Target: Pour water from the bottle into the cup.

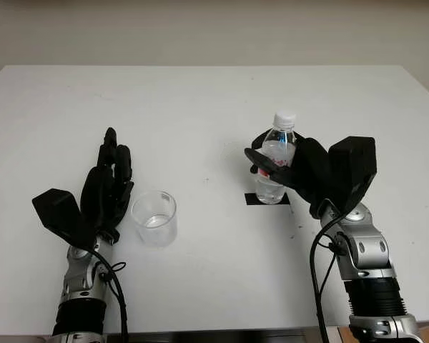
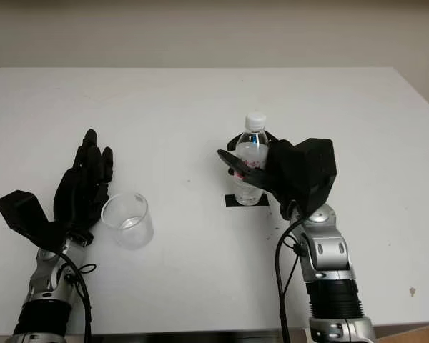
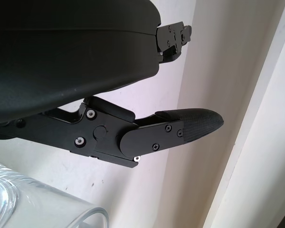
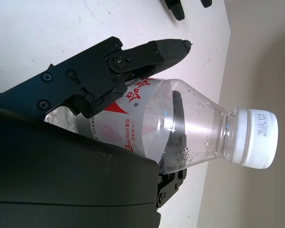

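The right hand (image 1: 289, 171) wraps its fingers around the capped water bottle (image 1: 277, 153), upright on a black tape mark (image 1: 252, 199). The clear cup (image 1: 155, 218) stands at the bottle's eight o'clock, just beside the open left hand (image 1: 107, 187), fingers straight.

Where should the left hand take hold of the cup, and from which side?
Around the side wall, coming from the cup's left, where the open left hand already sits beside it. The cup stands upright, straight-walled with no handle, so a wrap round the wall looks steadiest. The right hand is closed on the bottle.

White table (image 1: 200, 107) w/ clear cup (image 1: 155, 219), capped bottle (image 1: 275, 161) on black tape (image 1: 252, 199).
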`<state>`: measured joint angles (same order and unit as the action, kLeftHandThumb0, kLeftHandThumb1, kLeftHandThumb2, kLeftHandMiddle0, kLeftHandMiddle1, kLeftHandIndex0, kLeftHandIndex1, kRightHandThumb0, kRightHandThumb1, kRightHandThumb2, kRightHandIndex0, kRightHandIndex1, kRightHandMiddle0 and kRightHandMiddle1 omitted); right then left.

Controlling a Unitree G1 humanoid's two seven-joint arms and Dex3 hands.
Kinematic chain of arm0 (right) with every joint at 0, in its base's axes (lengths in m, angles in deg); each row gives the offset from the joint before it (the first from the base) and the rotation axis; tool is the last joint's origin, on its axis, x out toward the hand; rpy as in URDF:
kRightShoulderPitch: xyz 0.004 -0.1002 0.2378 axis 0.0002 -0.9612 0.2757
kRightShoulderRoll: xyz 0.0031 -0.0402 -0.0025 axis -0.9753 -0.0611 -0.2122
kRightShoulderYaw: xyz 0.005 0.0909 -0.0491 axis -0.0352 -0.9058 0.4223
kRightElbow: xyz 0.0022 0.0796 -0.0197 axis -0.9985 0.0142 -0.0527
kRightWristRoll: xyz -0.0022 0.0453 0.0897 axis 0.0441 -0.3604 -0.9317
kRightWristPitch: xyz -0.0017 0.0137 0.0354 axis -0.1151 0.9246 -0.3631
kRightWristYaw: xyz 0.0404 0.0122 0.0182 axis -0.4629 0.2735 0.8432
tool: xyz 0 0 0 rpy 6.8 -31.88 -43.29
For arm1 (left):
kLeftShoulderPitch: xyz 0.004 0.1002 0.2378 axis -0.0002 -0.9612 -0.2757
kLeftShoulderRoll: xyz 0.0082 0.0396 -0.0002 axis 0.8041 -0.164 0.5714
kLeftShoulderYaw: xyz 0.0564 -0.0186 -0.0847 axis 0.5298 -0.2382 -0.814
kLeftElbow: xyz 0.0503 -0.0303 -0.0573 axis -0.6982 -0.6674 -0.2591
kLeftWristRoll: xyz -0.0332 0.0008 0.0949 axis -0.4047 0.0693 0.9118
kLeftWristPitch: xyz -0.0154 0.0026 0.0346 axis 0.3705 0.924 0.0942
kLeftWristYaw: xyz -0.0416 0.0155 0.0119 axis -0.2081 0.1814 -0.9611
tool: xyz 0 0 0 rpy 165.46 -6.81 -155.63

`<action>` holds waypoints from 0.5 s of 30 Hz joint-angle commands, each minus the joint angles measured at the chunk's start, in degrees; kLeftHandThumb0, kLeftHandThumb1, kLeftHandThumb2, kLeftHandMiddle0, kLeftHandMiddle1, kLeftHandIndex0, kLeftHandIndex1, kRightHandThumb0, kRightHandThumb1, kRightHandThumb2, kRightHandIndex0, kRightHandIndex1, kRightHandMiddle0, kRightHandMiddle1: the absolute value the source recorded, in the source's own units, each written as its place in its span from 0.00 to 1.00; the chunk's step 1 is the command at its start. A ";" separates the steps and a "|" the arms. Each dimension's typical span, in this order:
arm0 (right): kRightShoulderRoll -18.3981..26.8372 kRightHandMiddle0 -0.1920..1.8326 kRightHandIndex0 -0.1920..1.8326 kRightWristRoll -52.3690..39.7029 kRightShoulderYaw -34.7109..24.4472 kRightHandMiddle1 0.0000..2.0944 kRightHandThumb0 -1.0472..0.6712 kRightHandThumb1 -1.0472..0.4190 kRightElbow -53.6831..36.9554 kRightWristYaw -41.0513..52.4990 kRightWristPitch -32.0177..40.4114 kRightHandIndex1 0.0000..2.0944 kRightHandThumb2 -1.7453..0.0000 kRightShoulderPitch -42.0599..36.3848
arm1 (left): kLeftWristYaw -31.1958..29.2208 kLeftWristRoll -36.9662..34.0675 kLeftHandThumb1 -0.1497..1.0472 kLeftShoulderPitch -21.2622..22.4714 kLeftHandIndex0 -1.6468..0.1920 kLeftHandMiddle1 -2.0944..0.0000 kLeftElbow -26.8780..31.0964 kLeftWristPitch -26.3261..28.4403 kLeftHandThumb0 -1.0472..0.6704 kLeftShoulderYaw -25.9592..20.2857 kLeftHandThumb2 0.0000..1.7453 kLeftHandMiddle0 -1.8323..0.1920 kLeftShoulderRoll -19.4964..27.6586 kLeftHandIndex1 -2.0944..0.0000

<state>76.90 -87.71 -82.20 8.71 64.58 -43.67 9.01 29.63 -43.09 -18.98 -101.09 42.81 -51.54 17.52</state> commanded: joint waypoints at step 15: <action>-0.07 0.68 0.90 0.72 0.21 1.00 0.37 0.00 3.73 0.26 -2.80 1.00 0.77 1.88 | 0.09 0.22 1.00 -1.23 0.98 0.97 -0.43 1.52 0.21 -0.14 0.33 0.98 0.65 0.97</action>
<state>76.87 -87.18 -82.13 12.29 64.79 -46.12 9.61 29.59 -43.12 -18.92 -100.86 43.72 -51.65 17.81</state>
